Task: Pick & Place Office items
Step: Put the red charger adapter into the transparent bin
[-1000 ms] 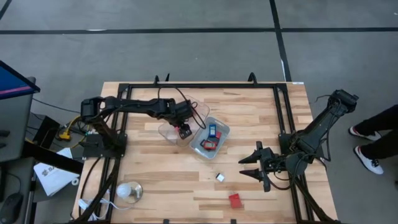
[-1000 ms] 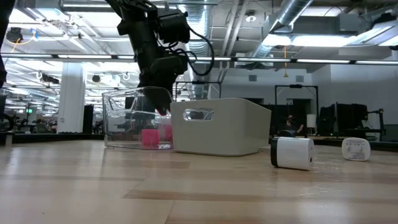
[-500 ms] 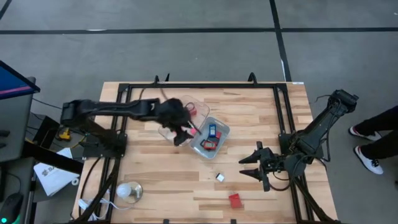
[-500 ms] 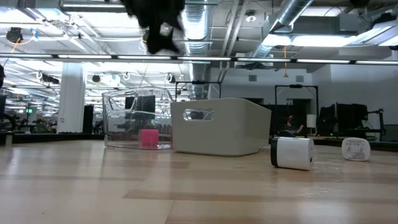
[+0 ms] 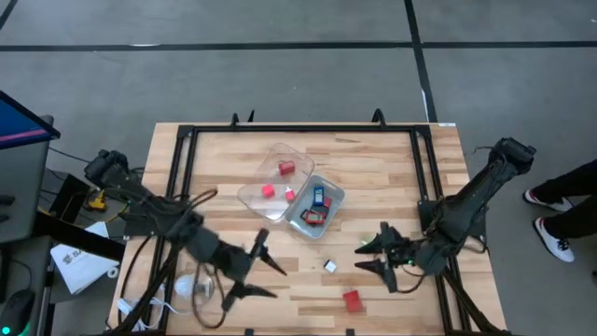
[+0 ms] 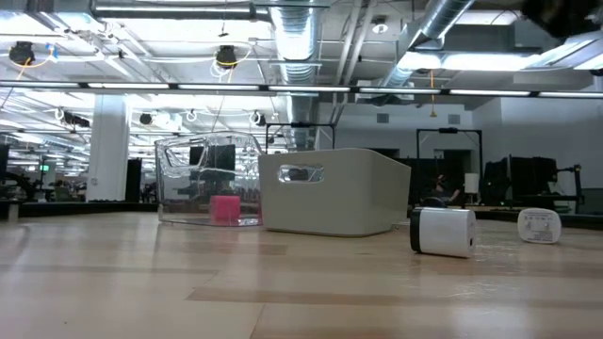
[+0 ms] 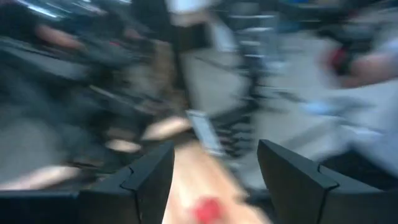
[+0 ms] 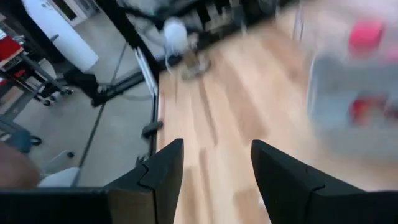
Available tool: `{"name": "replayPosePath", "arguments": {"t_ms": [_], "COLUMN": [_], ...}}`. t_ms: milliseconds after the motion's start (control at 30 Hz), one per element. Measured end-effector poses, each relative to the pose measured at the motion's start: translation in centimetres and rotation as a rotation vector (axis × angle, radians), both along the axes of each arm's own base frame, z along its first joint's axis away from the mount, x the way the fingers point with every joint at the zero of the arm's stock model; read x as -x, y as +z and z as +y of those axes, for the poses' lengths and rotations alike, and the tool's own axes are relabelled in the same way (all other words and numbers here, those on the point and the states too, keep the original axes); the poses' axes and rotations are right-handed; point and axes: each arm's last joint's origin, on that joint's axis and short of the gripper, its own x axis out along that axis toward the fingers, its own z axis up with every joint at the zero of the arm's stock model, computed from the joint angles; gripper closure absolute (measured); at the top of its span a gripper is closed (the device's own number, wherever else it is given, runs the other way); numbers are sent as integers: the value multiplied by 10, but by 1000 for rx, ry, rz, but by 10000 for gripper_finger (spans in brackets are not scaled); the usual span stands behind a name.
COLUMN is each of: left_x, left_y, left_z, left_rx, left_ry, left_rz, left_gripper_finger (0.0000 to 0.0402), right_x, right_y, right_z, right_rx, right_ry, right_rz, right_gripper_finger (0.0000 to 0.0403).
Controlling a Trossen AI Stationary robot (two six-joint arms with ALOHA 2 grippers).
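Departure noted: your left end effector (image 5: 264, 272), fingers apart and empty, has swung from the clear tray (image 5: 254, 197) to the worktop's (image 5: 373, 168) front; red block (image 5: 268, 191) delivered; right end effector (image 5: 370, 258) apart, near the white piece (image 5: 329, 266).

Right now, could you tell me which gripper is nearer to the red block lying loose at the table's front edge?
Right. The right gripper sits just behind the red block; the left gripper is well off to its left.
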Motion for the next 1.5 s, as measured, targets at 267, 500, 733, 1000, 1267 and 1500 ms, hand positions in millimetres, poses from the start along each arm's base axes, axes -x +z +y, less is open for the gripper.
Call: {"name": "replayPosePath", "arguments": {"t_ms": [267, 500, 733, 1000, 1267, 1500], "left_x": [3, -1, 8, 19, 29, 27], "left_y": [-3, -15, -14, -11, -13, -14], "left_z": [-14, -17, -13, -13, -1, 11], "left_rx": [-139, -153, -205, -232, -258, -253], "left_ry": [348, 365, 734, 815, 879, 931], "left_rz": [-91, -74, -66, -60, -9, 7], "left_gripper_finger": [174, 167, 165, 164, 164, 164], "right_x": [-9, -38, -75, -112, -132, -124], "right_y": [-55, -43, -46, -51, -43, -49], "right_z": [39, 77, 86, 90, 85, 82], "right_rx": [-327, -418, -310, -267, -361, -370], "right_ry": [8, 32, -102, -213, -376, -495], "right_rz": [316, 384, 725, 1038, 1117, 1163], "right_gripper_finger": [214, 175, 158, 141, 125, 113]}}
